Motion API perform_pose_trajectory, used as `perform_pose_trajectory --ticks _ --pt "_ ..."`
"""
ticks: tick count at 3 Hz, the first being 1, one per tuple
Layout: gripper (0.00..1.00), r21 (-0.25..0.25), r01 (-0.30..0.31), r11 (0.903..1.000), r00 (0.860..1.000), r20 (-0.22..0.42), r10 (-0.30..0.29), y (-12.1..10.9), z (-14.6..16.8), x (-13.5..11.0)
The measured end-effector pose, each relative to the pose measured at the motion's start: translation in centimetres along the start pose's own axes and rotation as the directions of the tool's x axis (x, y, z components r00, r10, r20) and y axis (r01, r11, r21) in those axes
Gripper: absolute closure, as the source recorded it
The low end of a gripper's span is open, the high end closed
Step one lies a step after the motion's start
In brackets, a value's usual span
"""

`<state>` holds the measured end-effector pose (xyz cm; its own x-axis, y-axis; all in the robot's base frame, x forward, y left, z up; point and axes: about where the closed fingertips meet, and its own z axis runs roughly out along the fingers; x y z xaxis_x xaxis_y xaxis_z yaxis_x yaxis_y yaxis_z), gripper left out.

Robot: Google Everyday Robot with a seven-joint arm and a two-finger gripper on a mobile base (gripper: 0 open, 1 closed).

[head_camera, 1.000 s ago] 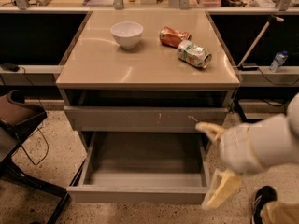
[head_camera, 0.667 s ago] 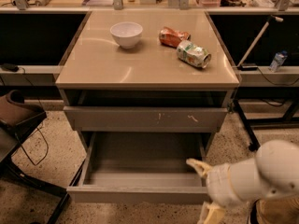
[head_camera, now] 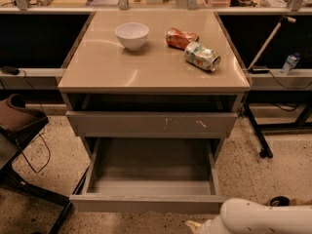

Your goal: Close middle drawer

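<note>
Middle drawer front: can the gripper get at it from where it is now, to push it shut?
Probably yes. The middle drawer stands pulled far out, and nothing shows in front of its plain front. The gripper sits low at the picture's bottom edge, just below the front's right part and largely out of frame.

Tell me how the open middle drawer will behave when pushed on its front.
The middle drawer looks empty, so it should probably slide in lightly. Its flat front is wide and looks stiff; a push near one end might skew it, so centre seems safer. The gripper sits low before that front, right of centre.
</note>
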<state>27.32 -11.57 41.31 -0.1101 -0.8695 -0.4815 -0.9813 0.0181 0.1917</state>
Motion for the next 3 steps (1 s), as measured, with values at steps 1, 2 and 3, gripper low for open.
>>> perform_pose_trajectory --ticks 1,2,3 --pt "0.0 -0.006 -0.073 0.9973 0.994 -0.079 0.072 -1.9 6.0 3.4" --pt "0.0 0.092 -0.126 0.9877 0.984 -0.112 0.136 -6.6 7.5 3.9" --pt "0.0 0.198 -0.167 0.9659 0.974 -0.116 0.192 -10.4 6.0 4.4"
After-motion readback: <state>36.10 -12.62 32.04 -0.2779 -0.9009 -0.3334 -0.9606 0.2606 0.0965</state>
